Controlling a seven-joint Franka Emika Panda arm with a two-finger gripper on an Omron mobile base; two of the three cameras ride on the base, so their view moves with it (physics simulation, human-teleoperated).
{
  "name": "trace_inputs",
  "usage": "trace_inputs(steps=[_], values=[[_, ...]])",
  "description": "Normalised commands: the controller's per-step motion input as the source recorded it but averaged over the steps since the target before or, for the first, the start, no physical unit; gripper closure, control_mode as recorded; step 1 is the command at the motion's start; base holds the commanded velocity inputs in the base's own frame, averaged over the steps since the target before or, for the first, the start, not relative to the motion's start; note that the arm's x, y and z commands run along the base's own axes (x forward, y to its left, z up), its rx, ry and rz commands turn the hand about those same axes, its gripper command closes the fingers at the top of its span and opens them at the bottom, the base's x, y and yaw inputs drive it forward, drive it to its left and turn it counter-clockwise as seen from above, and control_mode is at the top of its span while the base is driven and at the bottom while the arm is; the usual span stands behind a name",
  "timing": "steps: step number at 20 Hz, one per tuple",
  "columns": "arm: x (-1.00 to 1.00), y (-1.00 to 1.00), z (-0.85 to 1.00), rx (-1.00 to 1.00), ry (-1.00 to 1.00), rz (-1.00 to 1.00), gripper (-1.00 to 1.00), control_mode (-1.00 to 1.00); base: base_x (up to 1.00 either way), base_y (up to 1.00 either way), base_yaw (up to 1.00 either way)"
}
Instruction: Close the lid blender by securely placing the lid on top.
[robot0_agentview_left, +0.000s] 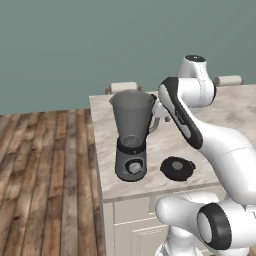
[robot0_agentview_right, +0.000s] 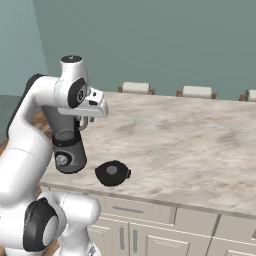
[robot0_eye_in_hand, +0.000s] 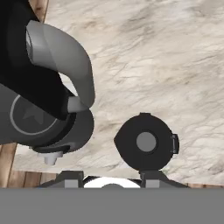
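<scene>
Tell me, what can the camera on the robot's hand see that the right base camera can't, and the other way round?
The hand view alone looks straight down on the lid's grey centre knob and the rim tab. The right base view alone takes in the far chair backs and the cabinet fronts under the counter. Both show the black lid lying flat on the marble counter beside the blender, not yet on its jar.
</scene>
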Motion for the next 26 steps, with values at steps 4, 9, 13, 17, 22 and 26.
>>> trace_inputs(steps=[4, 9, 13, 17, 22, 26], values=[[-0.10, 0.00, 0.00, 0.00, -0.02, 0.00, -1.00, -1.00, 0.00, 0.00, 0.00], [-0.11, 0.09, -0.20, -0.01, 0.02, 0.00, -1.00, -1.00, 0.00, 0.00, 0.00], [-0.14, -0.44, -0.32, 0.04, -0.01, 0.12, -1.00, -1.00, 0.00, 0.00, 0.00], [-0.08, -0.68, -0.27, 0.05, 0.00, 0.22, -1.00, -1.00, 0.00, 0.00, 0.00], [0.00, -0.55, -0.35, 0.00, 0.00, 0.26, -1.00, -1.00, 0.00, 0.00, 0.00], [0.00, -0.20, -0.66, -0.01, 0.00, 0.33, -1.00, -1.00, 0.00, 0.00, 0.00]])
